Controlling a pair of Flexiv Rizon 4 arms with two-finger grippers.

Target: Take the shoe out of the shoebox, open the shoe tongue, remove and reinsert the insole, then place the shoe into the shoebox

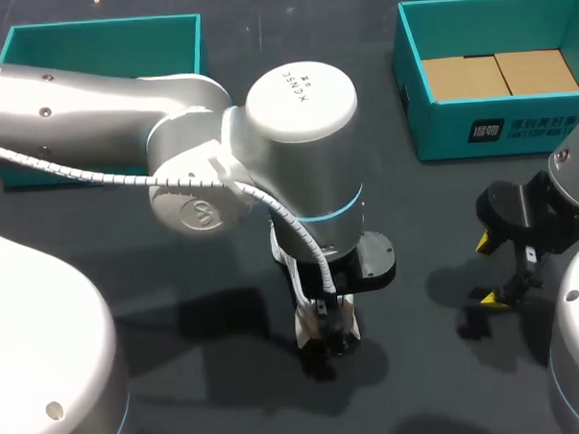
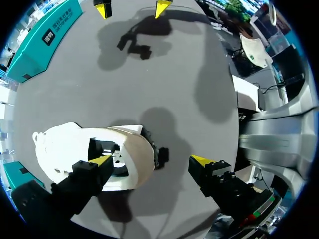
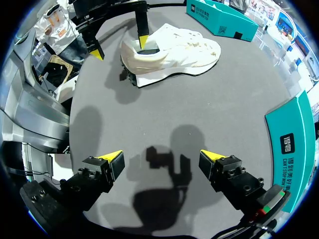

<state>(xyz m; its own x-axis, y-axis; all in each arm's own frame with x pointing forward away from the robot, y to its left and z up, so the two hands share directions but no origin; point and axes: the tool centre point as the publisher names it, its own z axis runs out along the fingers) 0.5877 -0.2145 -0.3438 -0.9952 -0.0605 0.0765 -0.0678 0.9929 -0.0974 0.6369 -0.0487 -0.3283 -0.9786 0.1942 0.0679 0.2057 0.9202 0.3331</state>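
Observation:
A white shoe (image 2: 75, 149) lies on its side-sole on the dark table, also visible ahead of my right gripper (image 3: 162, 157) as the shoe (image 3: 179, 47). My left gripper (image 2: 152, 162) stands open over the heel. One of its fingers (image 2: 102, 162) dips into the shoe's opening, the other stays outside behind the heel. In the head view my left arm hides the shoe, and the left gripper (image 1: 325, 336) points down at mid-table. My right gripper (image 1: 488, 271) hangs open and empty at the right, apart from the shoe. The teal shoebox (image 1: 488, 131) stands at the back right.
A second teal box part (image 1: 99, 38) sits at the back left, partly behind my left arm. Brown cardboard (image 1: 499, 73) lines the shoebox floor. Bare dark tabletop (image 1: 430, 345) lies between the two grippers.

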